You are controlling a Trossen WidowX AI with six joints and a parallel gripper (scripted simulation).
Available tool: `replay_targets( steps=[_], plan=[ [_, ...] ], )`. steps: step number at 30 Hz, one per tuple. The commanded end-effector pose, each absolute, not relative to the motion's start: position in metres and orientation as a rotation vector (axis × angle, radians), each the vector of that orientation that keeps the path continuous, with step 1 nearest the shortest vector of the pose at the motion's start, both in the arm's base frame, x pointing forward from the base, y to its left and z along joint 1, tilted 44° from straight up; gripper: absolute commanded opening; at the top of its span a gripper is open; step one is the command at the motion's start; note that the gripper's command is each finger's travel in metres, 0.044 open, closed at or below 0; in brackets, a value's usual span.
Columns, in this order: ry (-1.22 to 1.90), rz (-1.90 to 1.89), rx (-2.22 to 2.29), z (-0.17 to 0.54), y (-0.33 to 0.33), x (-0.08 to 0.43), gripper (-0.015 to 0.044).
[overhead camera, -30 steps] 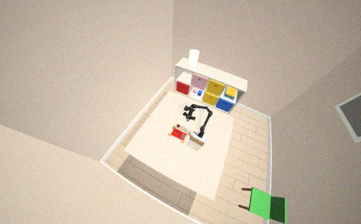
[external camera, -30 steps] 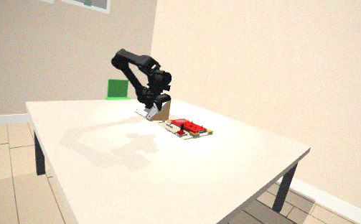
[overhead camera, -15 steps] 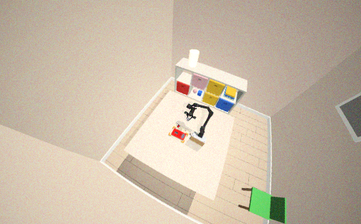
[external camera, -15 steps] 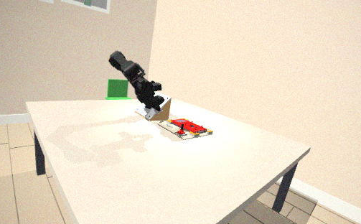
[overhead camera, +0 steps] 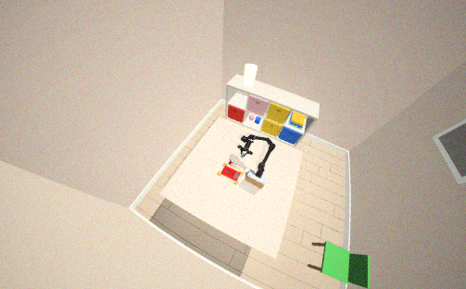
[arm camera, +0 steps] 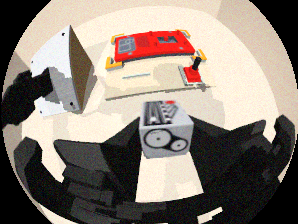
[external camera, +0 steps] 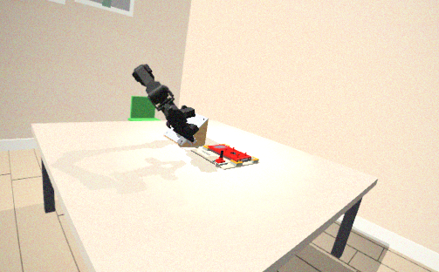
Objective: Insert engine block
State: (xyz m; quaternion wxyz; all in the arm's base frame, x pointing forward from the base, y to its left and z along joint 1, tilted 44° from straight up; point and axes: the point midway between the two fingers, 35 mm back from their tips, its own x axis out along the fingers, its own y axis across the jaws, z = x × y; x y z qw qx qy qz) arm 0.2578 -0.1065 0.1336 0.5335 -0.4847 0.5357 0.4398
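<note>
A pale table (overhead camera: 198,204) (external camera: 161,218) carries everything. The jaws (overhead camera: 243,154) grip the grey engine block (arm camera: 166,131), its face showing two drawn pulleys and no legible lettering. Beyond them, apart from the block, lies the red car body (overhead camera: 231,172) (external camera: 229,153) (arm camera: 152,46); beside it, nearer the jaws, a black-handled red piece (external camera: 220,160) (arm camera: 192,74).

My grey engine block's (arm camera: 166,131) underside is hidden from me, and its slot side I cannot tell.
</note>
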Motion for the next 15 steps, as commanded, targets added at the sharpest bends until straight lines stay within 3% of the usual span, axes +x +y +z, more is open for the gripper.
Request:
replay_targets(
  steps=[1, 15],
  plan=[
    [1.274, 1.055, -1.152, 0.127, -0.111, 0.257, 0.0],
    [1.275, 1.054, -1.153, 0.107, -0.13, 0.255, 0.0]
  ],
)
